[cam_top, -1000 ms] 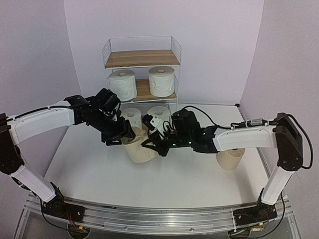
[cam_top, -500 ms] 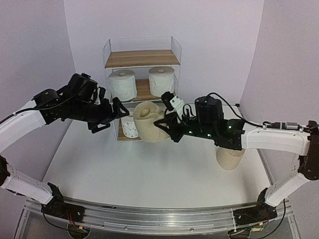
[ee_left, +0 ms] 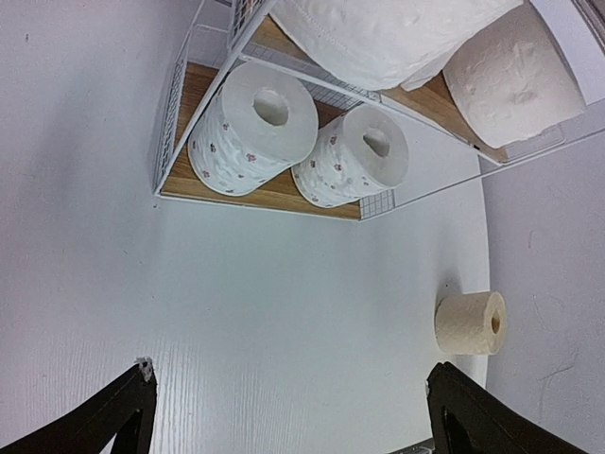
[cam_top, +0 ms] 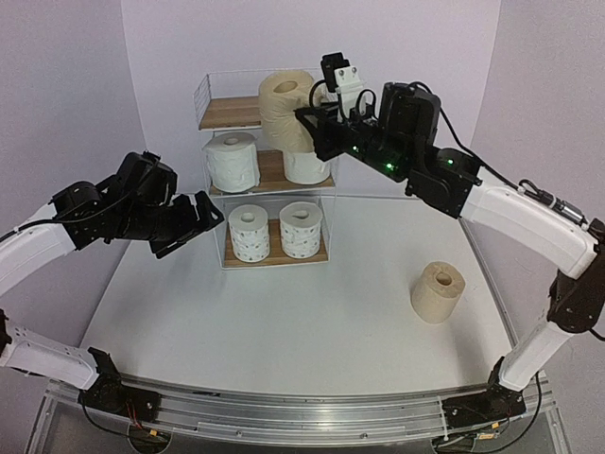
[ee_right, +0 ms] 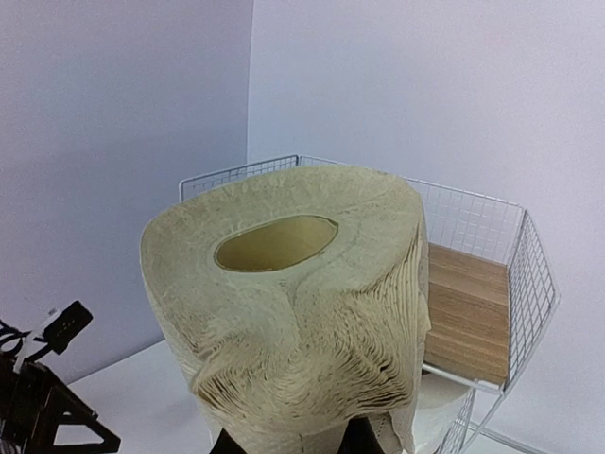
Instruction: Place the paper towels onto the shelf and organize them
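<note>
**Operator:** Left wrist view first: my left gripper [ee_left: 288, 402] is spread wide and empty above the table [ee_left: 236, 312]. Beyond it a spare tan roll [ee_left: 470, 323] stands on end, well apart from the shelf [ee_left: 265, 197].

**Spotter:** And the one you're carrying?

**Operator:** I have my right gripper [cam_top: 312, 128] clamped on the other tan roll [ee_right: 293, 331], up by the top board [ee_right: 468, 312] and not yet set down. It seems light and soft. The wall buckles under my pinch, so I'd squeeze gently across the sides. Its core points roughly upward.
</note>
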